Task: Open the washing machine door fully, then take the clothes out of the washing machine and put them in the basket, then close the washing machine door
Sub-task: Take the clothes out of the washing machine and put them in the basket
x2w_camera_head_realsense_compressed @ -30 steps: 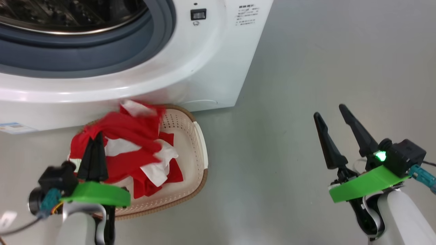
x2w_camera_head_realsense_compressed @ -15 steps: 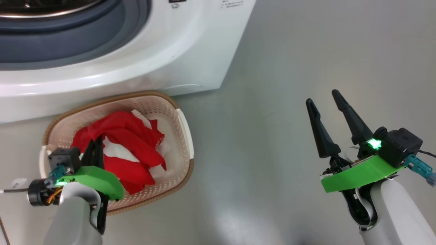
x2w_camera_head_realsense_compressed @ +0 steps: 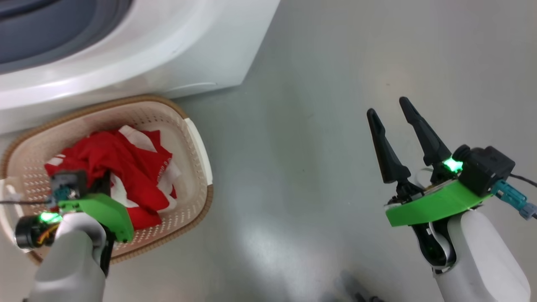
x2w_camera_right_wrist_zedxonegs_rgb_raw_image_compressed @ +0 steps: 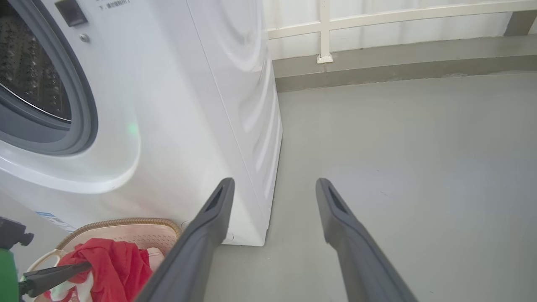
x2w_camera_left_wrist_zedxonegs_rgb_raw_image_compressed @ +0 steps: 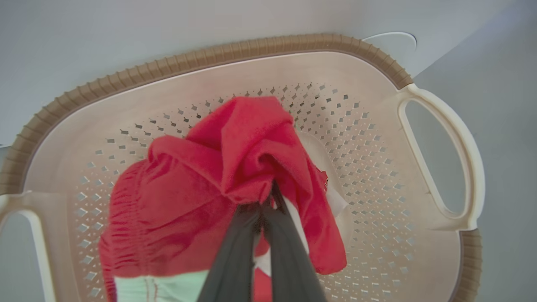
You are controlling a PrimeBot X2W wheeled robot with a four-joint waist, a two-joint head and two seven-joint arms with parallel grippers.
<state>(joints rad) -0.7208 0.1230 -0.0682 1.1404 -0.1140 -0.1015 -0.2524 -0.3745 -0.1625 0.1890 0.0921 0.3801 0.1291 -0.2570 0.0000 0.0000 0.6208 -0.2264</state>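
Red-and-white clothes (x2w_camera_left_wrist_zedxonegs_rgb_raw_image_compressed: 197,197), one bundle, pinched tight in my left gripper (x2w_camera_left_wrist_zedxonegs_rgb_raw_image_compressed: 270,197) low inside the cream basket (x2w_camera_left_wrist_zedxonegs_rgb_raw_image_compressed: 251,46) beside the washing machine (x2w_camera_head_realsense_compressed: 188,50); depositing step, next probably unclamp and lift clear; right gripper (x2w_camera_head_realsense_compressed: 387,105) spread, empty.

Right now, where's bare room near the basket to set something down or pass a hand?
Free: the floor between the basket and the right gripper, and inside the basket a bare strip right of the clothes. Crowded: the basket's left, where the left gripper is shut on the clothes, and its rim by the washing machine.
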